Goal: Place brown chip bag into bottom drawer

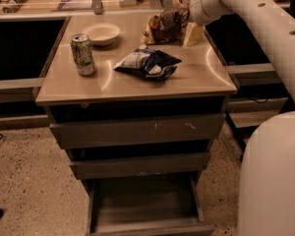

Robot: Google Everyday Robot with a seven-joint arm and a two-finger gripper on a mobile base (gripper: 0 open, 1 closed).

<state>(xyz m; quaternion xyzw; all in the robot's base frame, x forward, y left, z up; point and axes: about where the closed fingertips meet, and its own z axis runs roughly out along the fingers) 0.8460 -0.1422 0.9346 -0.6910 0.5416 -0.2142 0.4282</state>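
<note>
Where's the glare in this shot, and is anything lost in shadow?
Camera view: warm, dim light; glare streaks on the tabletop beside the can; the open bottom drawer lies in shadow; the gripper, at the brown chip bag rear right, is dimly lit.

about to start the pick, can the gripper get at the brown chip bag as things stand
Likely yes: the gripper is right beside the brown chip bag, with nothing between them; the blue snack bag lies apart, nearer the front.

Dark brown chip bag (pixel 161 27), cream-yellow at the edge, upper centre, at the white gripper (pixel 181 17). Dark blue-and-white snack bag (pixel 148 64) mid-frame; green-and-white can (pixel 82 54) left; plain grey bottom drawer (pixel 142 205) below.
</note>
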